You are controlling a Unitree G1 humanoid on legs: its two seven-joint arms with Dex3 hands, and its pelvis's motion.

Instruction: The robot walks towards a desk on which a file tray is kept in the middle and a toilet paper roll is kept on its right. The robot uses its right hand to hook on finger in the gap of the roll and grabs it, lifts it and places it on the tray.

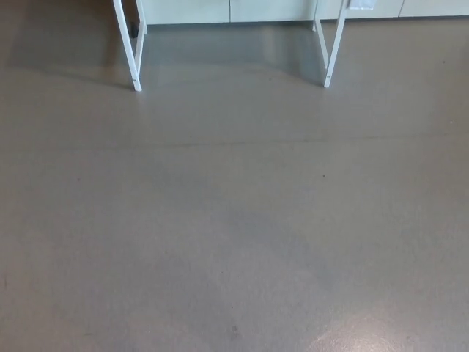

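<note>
The head view holds no file tray and no toilet paper roll. Only the lower parts of a desk show at the top: a white left leg (130, 45) and a white right leg (331, 45) standing on the floor. The desk top is cut off by the picture's upper edge. Neither of my hands nor any part of my arms shows.
Grey smooth floor (234, 220) fills almost the whole picture between me and the desk legs. Behind the legs runs a pale wall base or cabinet front (234, 10). A bright glare patch lies at the bottom right (366, 339).
</note>
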